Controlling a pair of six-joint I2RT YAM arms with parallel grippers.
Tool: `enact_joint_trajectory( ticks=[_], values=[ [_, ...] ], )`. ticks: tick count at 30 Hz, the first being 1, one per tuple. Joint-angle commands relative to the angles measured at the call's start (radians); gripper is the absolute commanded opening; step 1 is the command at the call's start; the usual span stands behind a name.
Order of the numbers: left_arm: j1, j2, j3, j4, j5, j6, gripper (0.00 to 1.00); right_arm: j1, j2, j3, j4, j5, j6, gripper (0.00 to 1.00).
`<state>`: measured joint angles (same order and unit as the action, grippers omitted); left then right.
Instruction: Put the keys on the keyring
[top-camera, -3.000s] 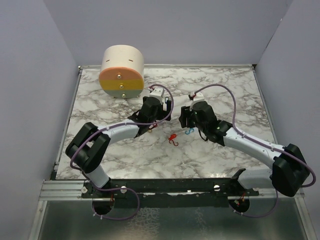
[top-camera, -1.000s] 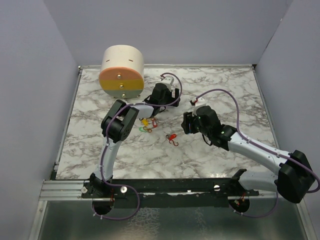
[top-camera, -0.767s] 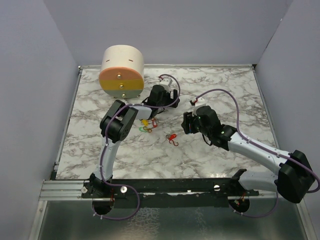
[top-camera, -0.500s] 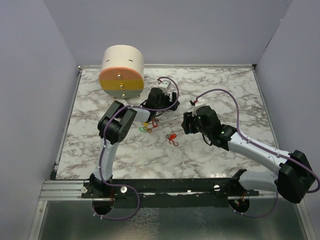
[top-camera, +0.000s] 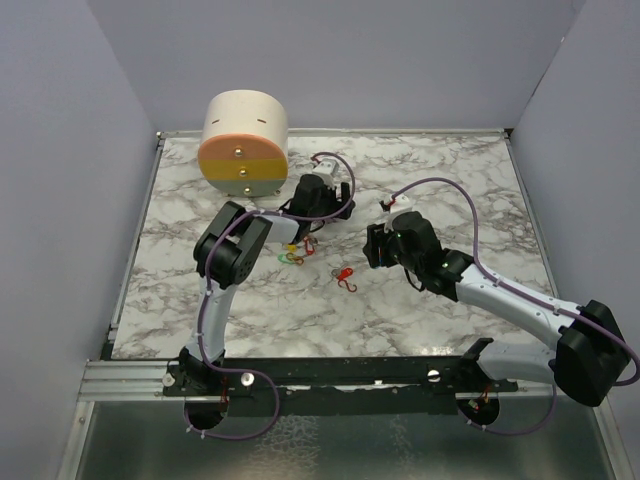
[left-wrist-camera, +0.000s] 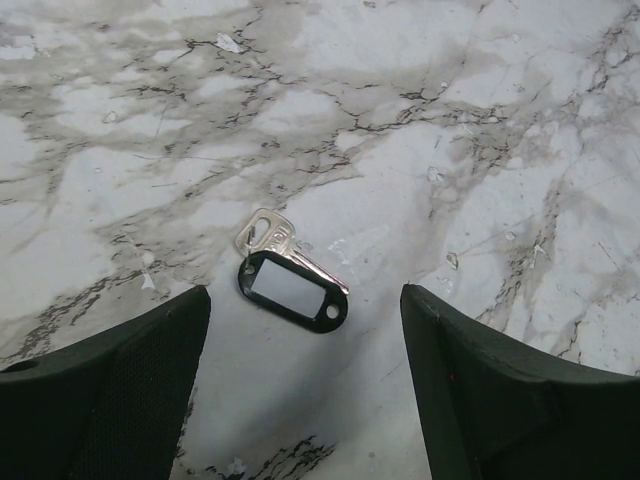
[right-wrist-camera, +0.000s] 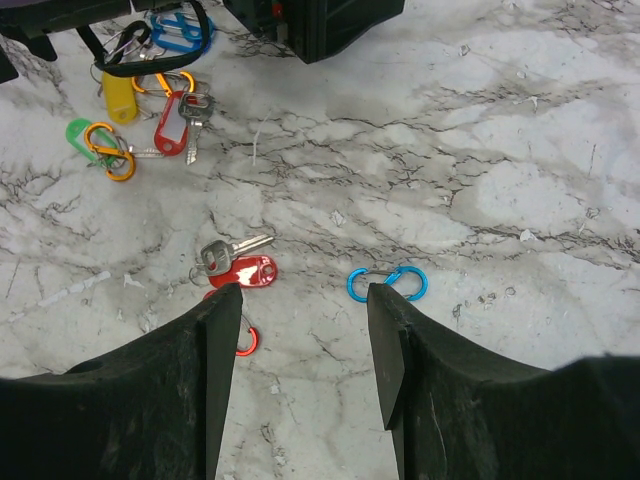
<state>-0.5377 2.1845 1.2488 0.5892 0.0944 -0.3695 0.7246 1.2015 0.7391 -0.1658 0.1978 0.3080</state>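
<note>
- Left pincer (left-wrist-camera: 305, 400) gapes wide and holds nothing — a black-tagged key (left-wrist-camera: 292, 290) lies flat on the marble tabletop (left-wrist-camera: 480, 120), just ahead of the gap between its fingers.
- Right pincer (right-wrist-camera: 303, 370) is likewise spread open and empty.
- Before it lie a red-tagged key (right-wrist-camera: 240, 270) and a blue figure-eight clip (right-wrist-camera: 387, 284), near each other but apart.
- Farther off — a cluster of yellow, red and green tags with orange clips (right-wrist-camera: 140, 115).
</note>
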Motion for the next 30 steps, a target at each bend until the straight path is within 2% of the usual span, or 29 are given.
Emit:
enact_joint_trajectory(
  ticks=[1,16,30],
  values=[
    [0.026,-0.002,0.026,-0.080,-0.037,-0.012,0.78,-0.004,-0.017,-0.007,-0.003,0.032,-0.015,0.53],
    [0.039,0.055,0.087,-0.085,0.019,0.006,0.48,-0.004,-0.025,-0.005,-0.015,0.046,-0.019,0.53],
    [0.038,0.085,0.110,-0.085,0.027,0.026,0.37,-0.004,-0.015,-0.005,-0.012,0.046,-0.022,0.53]
  ],
)
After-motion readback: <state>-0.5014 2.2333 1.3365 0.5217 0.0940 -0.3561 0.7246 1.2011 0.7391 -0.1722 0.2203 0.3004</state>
